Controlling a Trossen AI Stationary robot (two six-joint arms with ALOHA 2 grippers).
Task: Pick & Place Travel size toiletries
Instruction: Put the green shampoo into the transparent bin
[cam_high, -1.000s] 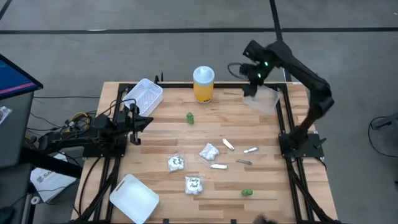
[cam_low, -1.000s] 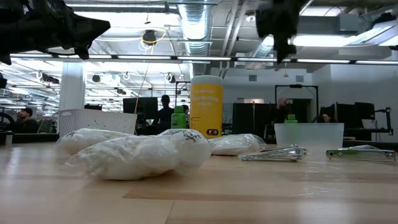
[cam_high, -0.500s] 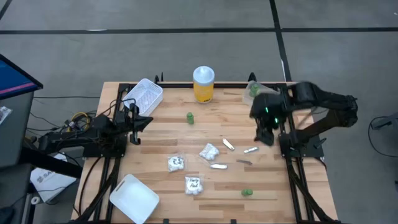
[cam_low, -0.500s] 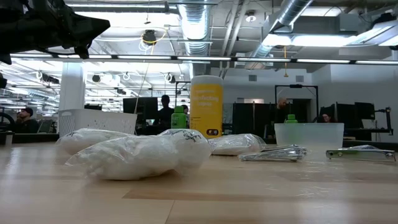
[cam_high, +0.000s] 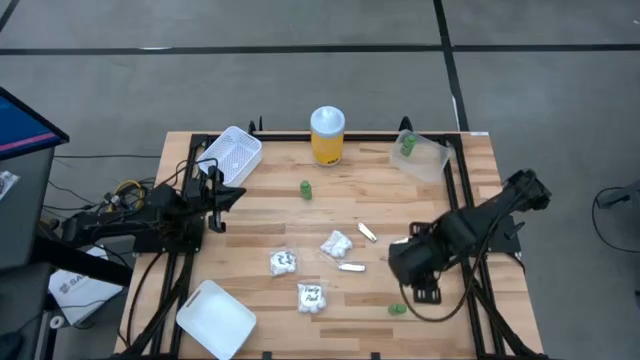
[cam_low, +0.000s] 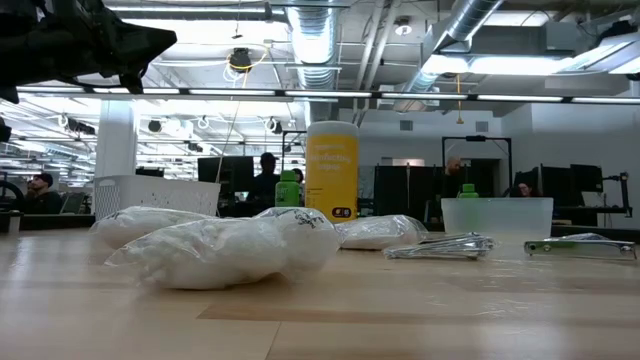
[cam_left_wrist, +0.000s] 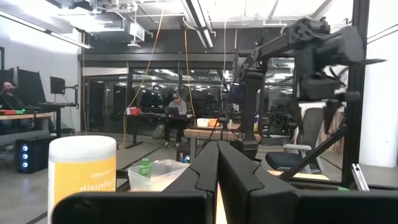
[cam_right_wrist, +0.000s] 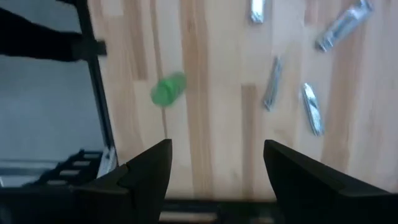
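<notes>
- A wooden table with two dark robot arms, seen from above. The yellow jar with a white lid stands at the table's far edge and serves as the landmark here.
- The right gripper hangs over the near right part of the table, well away from the jar. Its fingers are spread wide and hold nothing.
- A green round piece lies on the wood just nearer than that gripper, not touching it.
- Slim silvery tubes lie beside the gripper, toward the table's middle: one angled, one flat.
- Three white packets with dark print lie in a loose group in front of the jar, well apart from the gripper.
- Another green piece stands just in front of the jar.
- A third green piece sits inside a clear tub to the jar's right.
- The left gripper waits at the table's left edge, fingers pressed together, empty.
- A white basket sits left of the jar; a white tray lies at the near left corner.
</notes>
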